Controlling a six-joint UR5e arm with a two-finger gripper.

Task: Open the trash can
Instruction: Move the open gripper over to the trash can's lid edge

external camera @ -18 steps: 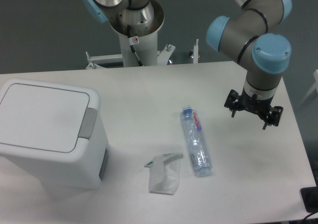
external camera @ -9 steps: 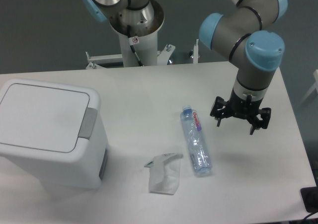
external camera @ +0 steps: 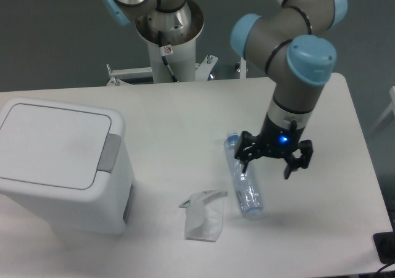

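The trash can [external camera: 58, 164] is a large white boxy bin at the left of the table. Its flat white lid [external camera: 49, 143] is down and the grey push-button latch [external camera: 110, 153] sits on its right edge. My gripper [external camera: 266, 166] hangs open and empty above the table right of centre, over the clear bottle, far to the right of the trash can.
A clear plastic bottle [external camera: 244, 180] lies on the table partly under the gripper. A small white paper bag [external camera: 204, 216] lies just left of it. The arm's base column [external camera: 168, 34] stands at the back. The table's right edge is near the arm.
The gripper has moved left and a little forward, from near the table's right edge to above the bottle. The trash can, bottle and bag have not moved.
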